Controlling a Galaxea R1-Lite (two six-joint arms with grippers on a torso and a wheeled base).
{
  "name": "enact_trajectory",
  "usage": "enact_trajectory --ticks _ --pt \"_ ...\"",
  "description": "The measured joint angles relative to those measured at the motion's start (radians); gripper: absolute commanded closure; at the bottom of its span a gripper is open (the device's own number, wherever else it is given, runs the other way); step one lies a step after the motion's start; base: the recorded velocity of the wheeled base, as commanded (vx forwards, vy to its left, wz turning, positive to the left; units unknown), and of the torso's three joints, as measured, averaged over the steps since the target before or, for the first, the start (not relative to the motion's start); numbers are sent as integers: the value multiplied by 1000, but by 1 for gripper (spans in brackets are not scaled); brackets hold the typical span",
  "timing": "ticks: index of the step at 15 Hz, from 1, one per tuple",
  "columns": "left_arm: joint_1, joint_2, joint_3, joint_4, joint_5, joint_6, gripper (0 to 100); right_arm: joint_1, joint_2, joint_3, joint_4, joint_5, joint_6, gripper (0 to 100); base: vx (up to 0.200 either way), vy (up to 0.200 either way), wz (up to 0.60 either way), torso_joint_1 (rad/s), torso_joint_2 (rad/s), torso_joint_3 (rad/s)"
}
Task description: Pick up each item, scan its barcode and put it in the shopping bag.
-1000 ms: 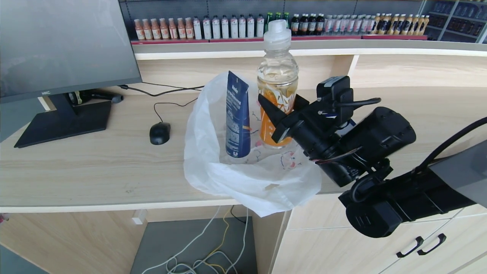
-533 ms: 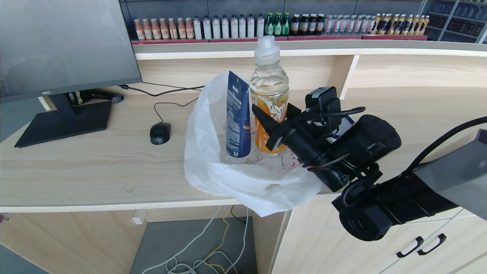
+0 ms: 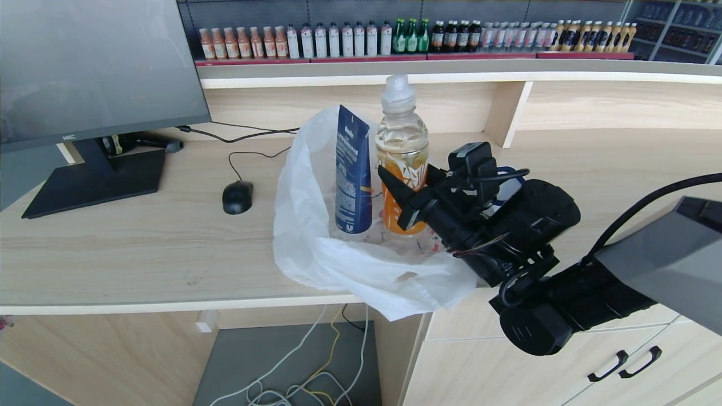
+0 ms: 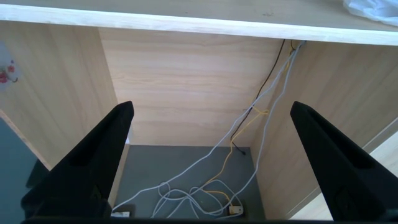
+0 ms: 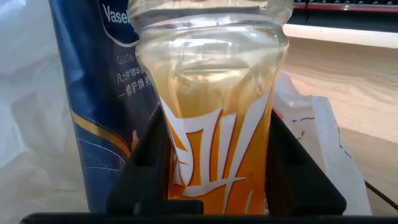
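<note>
Bagging step: the right gripper (image 3: pixel 407 176) clamps the orange drink bottle (image 3: pixel 401 135) inside the shopping bag (image 3: pixel 304 186), right of the blue tube (image 3: pixel 352 169); next, release it upright.

Premises: a retail shop, checkout position. Behind the pale wood counter (image 3: pixel 141 248) runs a display shelf (image 3: pixel 361 58) stocked with rows of bottled drinks (image 3: pixel 338 39), grouped by kind. More stocked racks (image 3: pixel 677 28) stand at the far right. On the counter are a monitor (image 3: pixel 96 62) on a black stand, a wired mouse (image 3: pixel 237 197) and a white plastic shopping bag (image 3: pixel 338 265). Below are drawers (image 3: pixel 564 378) with black handles, and loose cables (image 3: pixel 293 378) in the knee space.
</note>
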Motion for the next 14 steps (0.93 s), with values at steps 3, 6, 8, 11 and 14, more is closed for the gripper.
enact_trajectory --ticks 3,6,8,11,14 --pt "-1 0 0 0 0 0 0 -14 0 24 -5 0 1 100 0 0 0 0 0 0" --pt "-1 0 0 0 0 0 0 -17 -4 48 -2 0 1 100 0 0 0 0 0 0" --pt "0 0 0 0 0 0 0 -17 -10 60 1 0 0 100 0 0 0 0 0 0" --pt "-1 0 0 0 0 0 0 -16 -16 78 2 0 0 100 0 0 0 0 0 0" --pt "-1 0 0 0 0 0 0 -13 -21 99 3 0 2 100 0 0 0 0 0 0"
